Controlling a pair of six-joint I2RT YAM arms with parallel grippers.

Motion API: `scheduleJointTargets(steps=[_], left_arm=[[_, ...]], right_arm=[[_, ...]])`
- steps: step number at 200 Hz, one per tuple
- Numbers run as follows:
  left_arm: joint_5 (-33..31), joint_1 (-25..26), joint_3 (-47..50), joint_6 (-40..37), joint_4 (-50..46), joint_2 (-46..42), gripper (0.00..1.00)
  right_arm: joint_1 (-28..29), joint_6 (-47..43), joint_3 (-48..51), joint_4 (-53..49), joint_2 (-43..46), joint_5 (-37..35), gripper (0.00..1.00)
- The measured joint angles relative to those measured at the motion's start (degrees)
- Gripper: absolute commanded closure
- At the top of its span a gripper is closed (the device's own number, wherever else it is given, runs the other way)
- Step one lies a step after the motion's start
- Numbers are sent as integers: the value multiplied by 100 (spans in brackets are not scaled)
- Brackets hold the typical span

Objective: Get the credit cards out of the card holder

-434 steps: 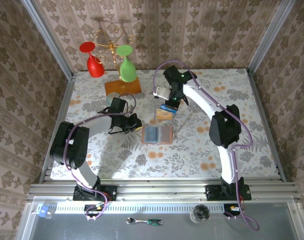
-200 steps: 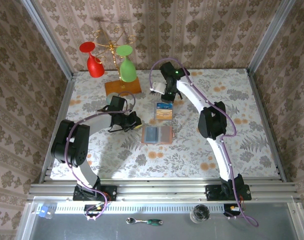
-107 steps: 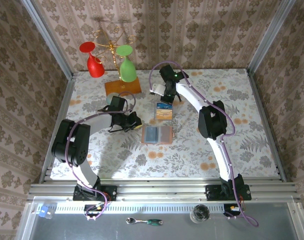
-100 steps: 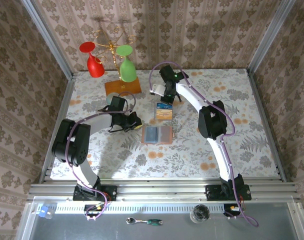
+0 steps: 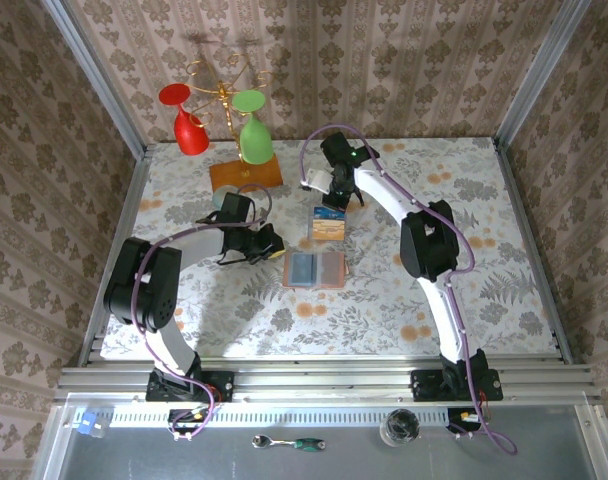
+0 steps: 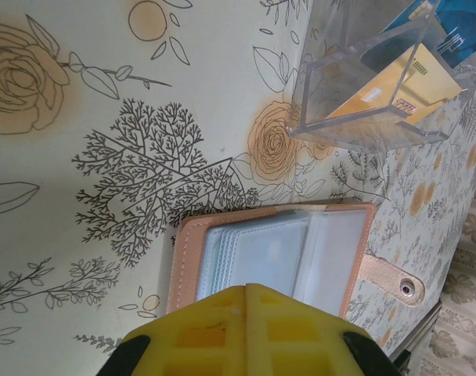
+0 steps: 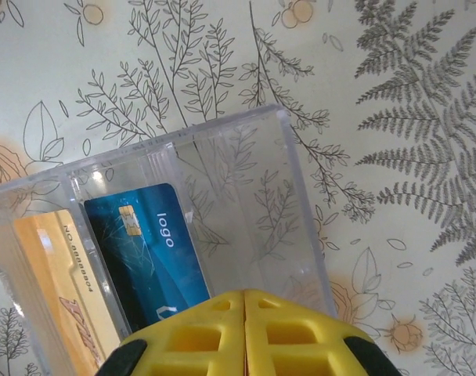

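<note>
The card holder (image 5: 315, 269) lies open on the floral table, tan-pink with clear sleeves (image 6: 277, 251) and a snap tab (image 6: 391, 283); the sleeves look empty from here. A blue credit card (image 7: 148, 251) and an orange-tan one (image 7: 58, 294) stand in a clear box (image 5: 328, 224) just behind the holder. My left gripper (image 6: 246, 291) is shut, its tips at the holder's left edge (image 5: 272, 246). My right gripper (image 7: 244, 296) is shut on nothing and hovers over the box's far side (image 5: 336, 198).
A glass rack on an orange wooden base (image 5: 245, 174) stands at the back left with a red glass (image 5: 189, 125) and a green glass (image 5: 254, 135). Metal rails and patterned walls fence the table in.
The blue card that the right gripper held over the box now rests inside it. That gripper has pulled back toward the far side and shut. The left arm has not moved.
</note>
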State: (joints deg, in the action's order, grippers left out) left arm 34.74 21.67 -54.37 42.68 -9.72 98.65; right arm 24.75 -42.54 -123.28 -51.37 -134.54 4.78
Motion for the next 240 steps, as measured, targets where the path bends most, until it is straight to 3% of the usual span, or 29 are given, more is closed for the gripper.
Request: scheduleJointTargets(steps=[57, 127, 194, 240], left_arm=[[0, 15, 170, 26, 94, 0, 94], [-2, 57, 470, 24, 262, 0, 97], [-2, 260, 752, 46, 498, 0, 98], [-20, 306, 780, 66, 573, 0, 99]], right_arm=[[188, 949, 984, 717, 940, -9, 86], [492, 3276, 2817, 1565, 2122, 393, 84], [498, 5090, 3943, 1932, 2461, 1019, 84], [684, 6022, 4203, 2210, 2500, 1353, 84]])
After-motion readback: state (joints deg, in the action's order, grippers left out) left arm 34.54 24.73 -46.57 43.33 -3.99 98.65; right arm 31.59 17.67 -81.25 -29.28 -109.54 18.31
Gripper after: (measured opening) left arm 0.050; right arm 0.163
